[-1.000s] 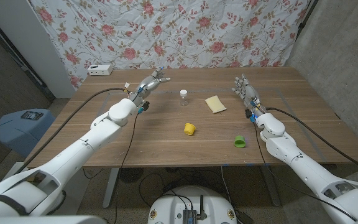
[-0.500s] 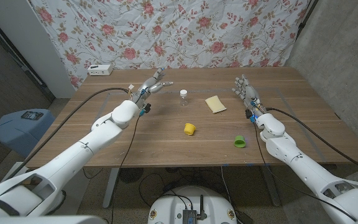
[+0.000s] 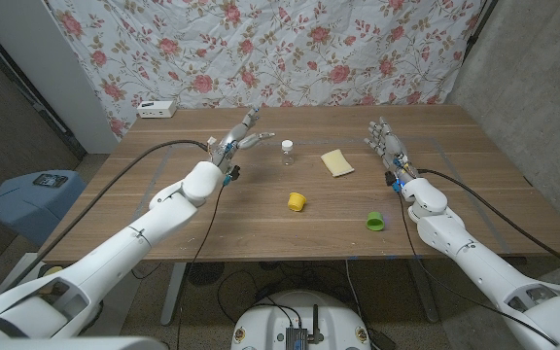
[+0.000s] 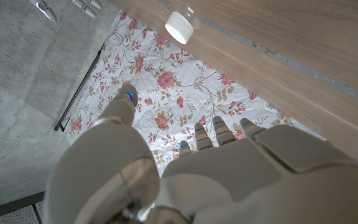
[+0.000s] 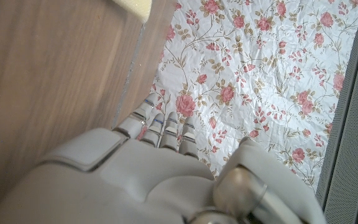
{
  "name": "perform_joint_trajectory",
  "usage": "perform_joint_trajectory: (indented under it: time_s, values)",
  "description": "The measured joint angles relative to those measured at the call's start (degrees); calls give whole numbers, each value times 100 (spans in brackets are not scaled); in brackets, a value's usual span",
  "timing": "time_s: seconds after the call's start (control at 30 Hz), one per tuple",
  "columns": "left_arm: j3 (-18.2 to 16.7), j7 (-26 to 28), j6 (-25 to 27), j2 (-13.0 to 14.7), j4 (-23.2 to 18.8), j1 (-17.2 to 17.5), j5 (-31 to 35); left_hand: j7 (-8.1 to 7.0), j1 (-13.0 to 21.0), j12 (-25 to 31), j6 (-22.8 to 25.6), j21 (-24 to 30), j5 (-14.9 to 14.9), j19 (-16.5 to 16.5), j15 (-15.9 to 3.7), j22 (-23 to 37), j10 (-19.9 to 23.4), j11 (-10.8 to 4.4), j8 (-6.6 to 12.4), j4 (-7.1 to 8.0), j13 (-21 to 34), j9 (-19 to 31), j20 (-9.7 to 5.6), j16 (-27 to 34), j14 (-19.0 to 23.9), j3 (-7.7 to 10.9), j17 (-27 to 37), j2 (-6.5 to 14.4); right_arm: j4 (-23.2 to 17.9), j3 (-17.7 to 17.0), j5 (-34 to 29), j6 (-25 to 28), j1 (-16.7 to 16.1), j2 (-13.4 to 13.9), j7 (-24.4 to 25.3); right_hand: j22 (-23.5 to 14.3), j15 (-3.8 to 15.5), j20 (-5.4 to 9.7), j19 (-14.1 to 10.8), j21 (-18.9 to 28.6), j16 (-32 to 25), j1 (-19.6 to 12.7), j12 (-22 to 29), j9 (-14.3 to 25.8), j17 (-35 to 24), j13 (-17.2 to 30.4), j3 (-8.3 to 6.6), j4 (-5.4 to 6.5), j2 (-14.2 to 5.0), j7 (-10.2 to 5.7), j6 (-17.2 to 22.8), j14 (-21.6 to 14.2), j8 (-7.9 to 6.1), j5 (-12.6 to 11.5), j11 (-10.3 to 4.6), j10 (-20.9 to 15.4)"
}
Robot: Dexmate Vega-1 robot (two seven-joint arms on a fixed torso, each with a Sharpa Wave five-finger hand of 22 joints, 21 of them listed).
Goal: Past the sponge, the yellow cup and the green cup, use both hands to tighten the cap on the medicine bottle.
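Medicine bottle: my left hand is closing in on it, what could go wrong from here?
The medicine bottle is small, upright and unsupported; the open left hand coming from its side could tip it before gripping. The right hand is far off beyond the sponge, which it could brush while crossing over.

Around the table: backdrop, box, stool, cables

A wooden table (image 3: pixel 261 219) stands before a floral cloth (image 3: pixel 290 49) hung as a backdrop, which also shows in the left wrist view (image 4: pixel 166 106) and the right wrist view (image 5: pixel 247 74). A small white box (image 3: pixel 157 108) sits at the table's far left corner. A blue stool (image 3: pixel 29 199) with a dark thing on its seat stands left of the table. Black cables (image 3: pixel 227 282) hang under the near edge. A grey wall (image 3: pixel 538 87) rises on the right.
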State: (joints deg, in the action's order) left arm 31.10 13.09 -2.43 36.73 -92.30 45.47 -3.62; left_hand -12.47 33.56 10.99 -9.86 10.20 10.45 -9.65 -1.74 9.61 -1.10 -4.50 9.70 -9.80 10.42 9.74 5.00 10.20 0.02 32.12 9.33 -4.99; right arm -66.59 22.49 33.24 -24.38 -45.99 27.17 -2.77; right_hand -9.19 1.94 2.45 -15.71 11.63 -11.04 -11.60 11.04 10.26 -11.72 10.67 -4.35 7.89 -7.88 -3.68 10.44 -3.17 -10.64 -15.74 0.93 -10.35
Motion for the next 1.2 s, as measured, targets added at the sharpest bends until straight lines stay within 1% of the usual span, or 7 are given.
perform_joint_trajectory:
  time_s: [0.1, 0.57, 0.8, 1.0, 1.13, 1.17, 1.2]
  values:
    - [9, 74, 17, -11, -4, 14, 73, 0, 62, 34, 0, 0, 0, 0, -20, 0, 124, 13, 32, 39, 0, 29, 0, 0, 150, -40, 0, -17, 30, 0, 1, 0, 6, -4, -10, 0, 0, 0, 0, -20, 0, 0, 0, 0, 0, 0, 0, 0, 0, 0, 0, 0, 0, 0, 0, 0]
    - [89, 540, 86, -229, 89, 84, 414, 0, 374, 155, 1, 83, 37, -12, -49, 0, 775, 30, 155, 32, -21, 12, 11, 89, 875, -158, 1, -9, 265, 40, 27, -104, 121, -122, -149, 0, 0, -1, 1, -41, 0, 16, 0, 0, 27, 0, 0, 0, -16, -32, 33, 0, 0, 0, 20, -20]
    - [136, 707, 85, -341, 229, 85, 500, 114, 455, 155, -9, 83, 36, -20, -52, 0, 934, 11, 177, 55, -30, 12, -104, 89, 1117, -229, 1, -2, 318, 54, 29, -119, 152, -142, -184, 0, 0, -3, 3, -41, 0, 30, 0, 0, 27, 0, -1, -1, -30, -32, 32, 1, 0, -45, 20, -20]
    - [186, 806, -32, -485, 463, 54, 516, 114, 454, 155, -9, 83, 36, 0, -53, 0, 965, -21, 177, 86, -30, 12, -124, 89, 1118, -309, 1, -2, 329, 57, 29, -131, 157, -146, -189, 0, 0, -3, 3, -41, 0, 29, 0, 0, 26, 0, -16, -15, -29, -32, 32, 1, 0, -45, 20, -20]
    - [220, 850, -157, -596, 659, -2, 512, 114, 485, 155, -9, 83, 36, 0, -35, 0, 1040, -95, 177, 101, -30, 12, -123, 89, 1174, -328, 1, -32, 326, 58, 29, -133, 147, -144, -189, 0, 0, -3, 3, -41, 0, 29, 0, 0, 26, 0, -16, -15, -29, -31, 32, 1, 0, -45, 41, -41]
    - [230, 868, -199, -620, 705, -16, 511, 114, 485, 155, -9, 83, 36, -14, -53, 0, 1083, -113, 177, 94, -30, 13, -142, 89, 1201, -348, 1, -32, 323, 58, 29, -133, 139, -141, -189, 0, 0, -3, 3, -41, 0, 29, 0, 0, 26, 0, -16, -15, -29, -31, 32, 1, 0, -45, 41, -40]
    - [230, 889, -242, -620, 705, -16, 511, 114, 484, 155, -9, 65, 56, -11, -56, 0, 1135, -107, 177, 87, -30, 13, -243, 89, 1255, -355, 2, -32, 318, 58, 29, -133, 132, -139, -189, 0, 0, -3, 3, -41, 0, 29, 0, 0, 26, 0, -16, -15, -29, -31, 32, 1, 0, -45, 41, -41]
